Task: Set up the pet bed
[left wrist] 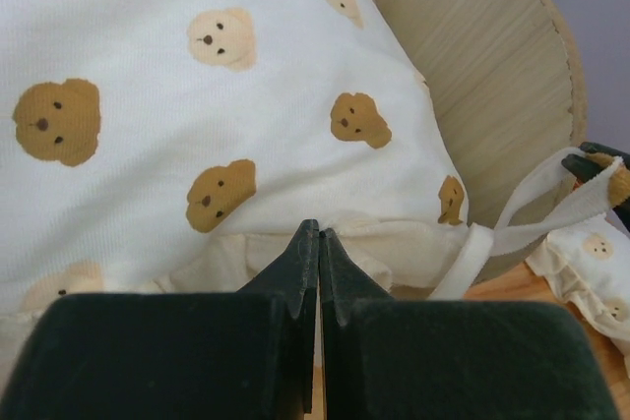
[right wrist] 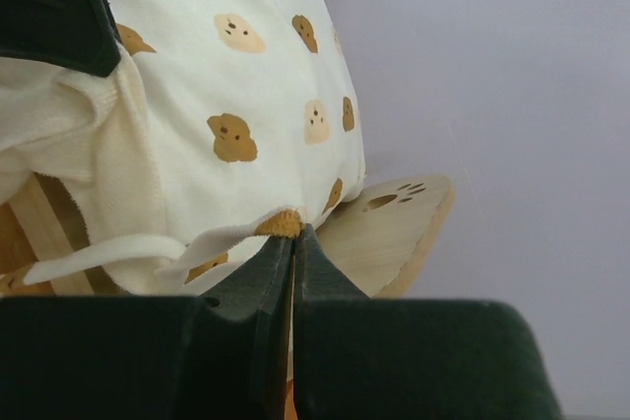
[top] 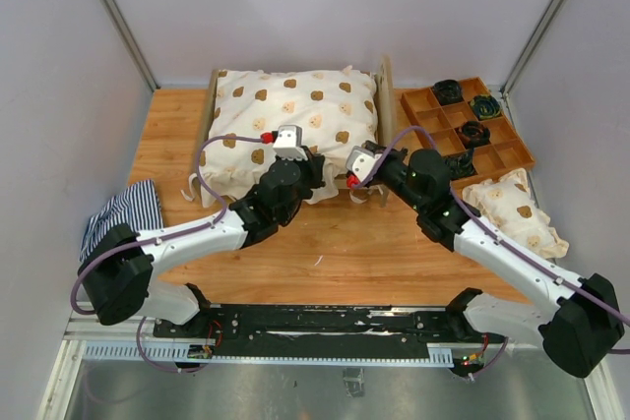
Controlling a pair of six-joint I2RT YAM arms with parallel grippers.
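Wooden table (top: 325, 243), plywood pet bed (top: 386, 81) under cream puppy-print cushion (top: 295, 105), both jaws shut at its edge

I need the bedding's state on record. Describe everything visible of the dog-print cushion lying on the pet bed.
The cushion is puffy cream fabric, cotton-like, printed with brown and tan dog faces. It has a frilled hem and cream ties at its edge. It lies flat on the plywood pet bed, filling the frame between the boards. The left fingers are shut with their tips at its near hem. The right fingers are shut too, apparently pinching a tie near the paw-print headboard.
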